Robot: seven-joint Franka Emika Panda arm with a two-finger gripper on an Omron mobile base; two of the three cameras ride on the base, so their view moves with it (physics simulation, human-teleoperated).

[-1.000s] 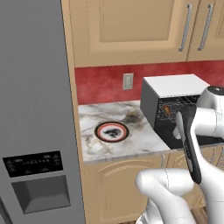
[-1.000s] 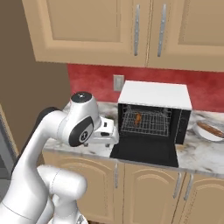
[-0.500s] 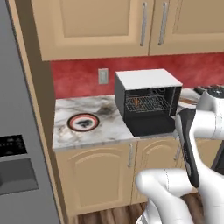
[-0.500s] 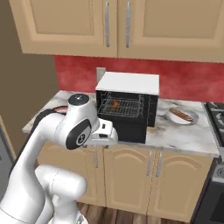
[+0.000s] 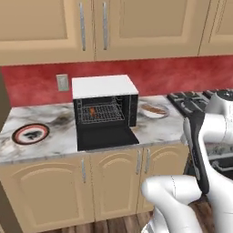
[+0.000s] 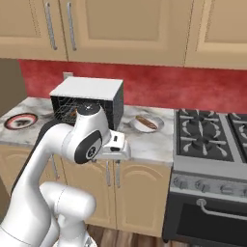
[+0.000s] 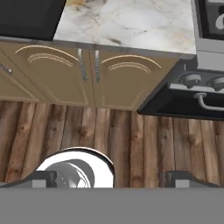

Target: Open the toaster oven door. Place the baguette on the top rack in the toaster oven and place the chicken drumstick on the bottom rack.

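The toaster oven [image 5: 105, 86] stands on the marble counter, black with a white top. The toaster oven door [image 5: 107, 137] lies folded down flat, and its black corner shows in the hand view [image 7: 30, 15]. Wire racks [image 5: 101, 113] show inside, and an orange-brown piece, probably the chicken drumstick, lies on one; which rack I cannot tell. The reddish-brown baguette [image 6: 146, 122] lies on a white plate [image 6: 135, 126] right of the oven. My gripper [image 7: 113, 178] is open and empty, out in front of the lower cabinets, looking down at the wooden floor.
A gas stove [image 6: 208, 135] adjoins the counter on the right, its black front and handle [image 7: 205, 103] near the hand. A patterned plate [image 5: 29, 133] sits left of the oven. Cabinet doors [image 7: 87, 74] run below the counter, wall cupboards [image 5: 95, 27] above.
The whole picture has slid left as the base drove right: the fridge left the view and the stove came in. The gripper stays open.
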